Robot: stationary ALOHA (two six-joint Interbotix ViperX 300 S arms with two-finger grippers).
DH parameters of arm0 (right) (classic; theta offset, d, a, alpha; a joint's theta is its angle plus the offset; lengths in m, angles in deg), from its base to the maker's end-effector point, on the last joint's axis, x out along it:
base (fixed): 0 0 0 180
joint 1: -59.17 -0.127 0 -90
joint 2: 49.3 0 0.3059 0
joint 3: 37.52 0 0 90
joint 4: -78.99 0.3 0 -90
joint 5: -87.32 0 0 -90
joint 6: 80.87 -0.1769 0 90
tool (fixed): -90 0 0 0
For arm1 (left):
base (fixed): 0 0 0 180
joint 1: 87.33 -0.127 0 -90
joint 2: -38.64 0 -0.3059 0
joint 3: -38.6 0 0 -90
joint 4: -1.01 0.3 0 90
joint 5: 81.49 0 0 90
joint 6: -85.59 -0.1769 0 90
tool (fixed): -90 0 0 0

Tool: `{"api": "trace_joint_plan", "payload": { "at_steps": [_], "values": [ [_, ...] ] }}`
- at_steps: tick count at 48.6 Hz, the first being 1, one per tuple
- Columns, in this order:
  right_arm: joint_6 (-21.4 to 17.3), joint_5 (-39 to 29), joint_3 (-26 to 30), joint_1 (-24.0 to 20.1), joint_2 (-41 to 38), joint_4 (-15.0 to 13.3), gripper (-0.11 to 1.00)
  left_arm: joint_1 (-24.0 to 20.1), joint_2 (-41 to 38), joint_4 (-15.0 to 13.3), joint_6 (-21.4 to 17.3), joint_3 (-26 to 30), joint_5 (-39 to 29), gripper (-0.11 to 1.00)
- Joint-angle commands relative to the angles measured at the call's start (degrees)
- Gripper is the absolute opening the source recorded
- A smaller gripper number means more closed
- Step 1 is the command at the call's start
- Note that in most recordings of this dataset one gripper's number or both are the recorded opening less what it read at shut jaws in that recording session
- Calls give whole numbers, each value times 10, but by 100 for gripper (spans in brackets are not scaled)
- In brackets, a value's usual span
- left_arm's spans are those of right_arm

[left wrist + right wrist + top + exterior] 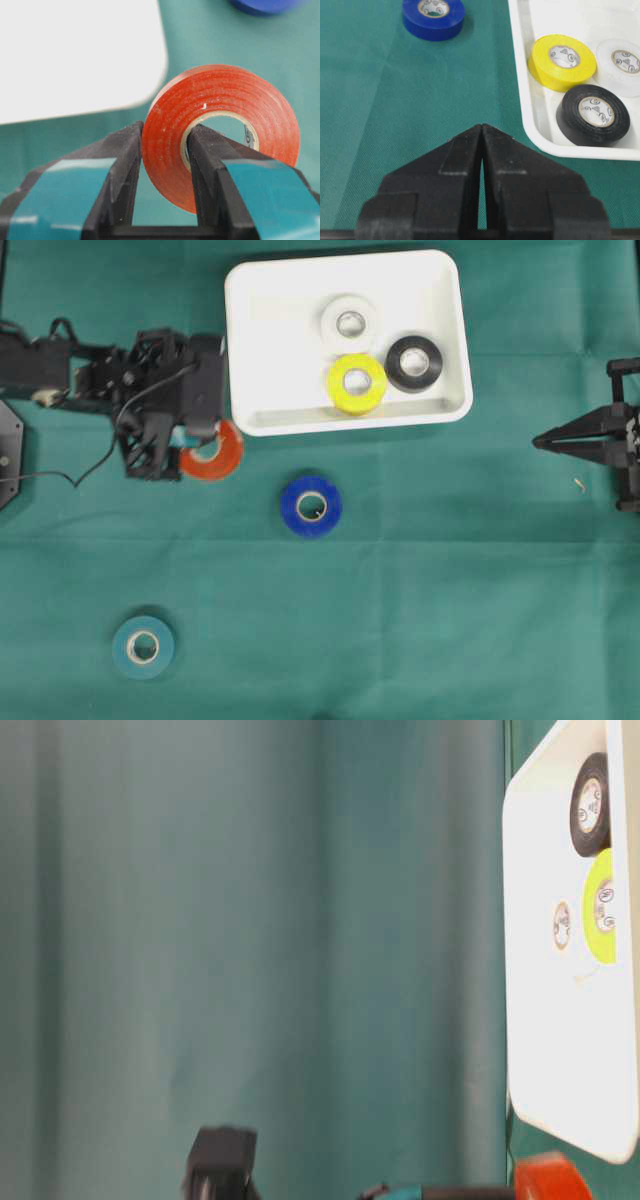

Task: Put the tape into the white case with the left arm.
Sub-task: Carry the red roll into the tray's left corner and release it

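The left gripper (162,150) squeezes the wall of the orange tape (220,132). One finger is inside the roll's hole and the other is on the outside. Seen from above, the orange tape (212,452) sits just off the white case (440,340), near its 7 o'clock corner, and is not in it.

Inside the case lie a white tape (349,322), a yellow tape (356,383) and a black tape (413,363). The yellow one touches the other two.

A blue tape (311,505) lies on the green cloth (450,590) at 6 o'clock from the case. A teal tape (143,646) lies far off at 7 o'clock.

The right gripper (481,145) is pressed together and holds nothing.
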Motion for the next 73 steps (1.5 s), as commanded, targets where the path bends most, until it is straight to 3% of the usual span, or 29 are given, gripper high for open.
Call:
{"api": "trace_joint_plan", "payload": {
  "at_steps": [1, 19, 43, 73],
  "values": [
    [-1, 6, 4, 1, -4, 0, -9, -25, -12, 0, 0, 32, 6, 25],
    [-1, 6, 0, 1, -4, 0, -9, -112, -111, 1, -4, 122, 6, 25],
    [-1, 6, -3, 1, -2, -1, -9, -196, -205, 1, -69, 210, 8, 25],
    [-1, 6, -4, 0, 0, 0, -9, -217, -240, 1, -85, 230, 9, 25]
  ]
}}
